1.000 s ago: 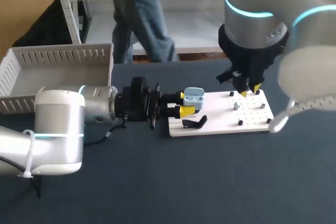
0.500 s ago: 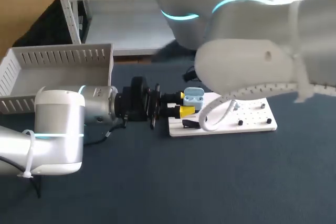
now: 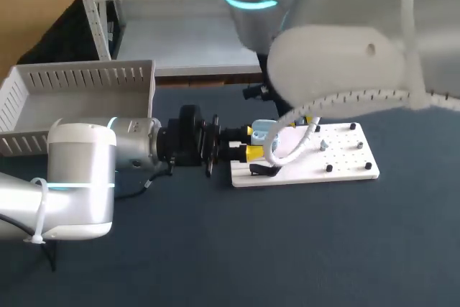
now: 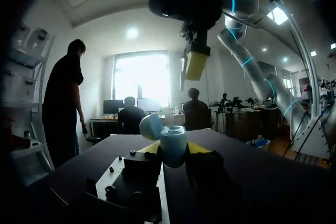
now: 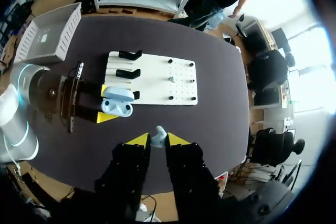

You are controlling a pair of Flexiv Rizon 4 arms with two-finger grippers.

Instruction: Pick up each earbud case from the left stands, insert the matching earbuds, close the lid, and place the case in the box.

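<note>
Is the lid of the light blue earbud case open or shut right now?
Open. The light blue earbud case shows its two wells, and its lid stands swung back off the body.

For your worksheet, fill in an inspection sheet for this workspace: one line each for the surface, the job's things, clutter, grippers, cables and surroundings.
Surface: dark table carrying a white pegboard.
Job's things: open light blue earbud case; small light blue earbud; black stands on the pegboard; white slatted box at the table's far left.
Clutter: nothing seen.
Grippers: left gripper shut on the case at the pegboard's edge; right gripper shut on the earbud, high above the table.
Cables: white cable looping off the right arm; black cable under the left arm.
Surroundings: nothing seen reaching over the table.
</note>
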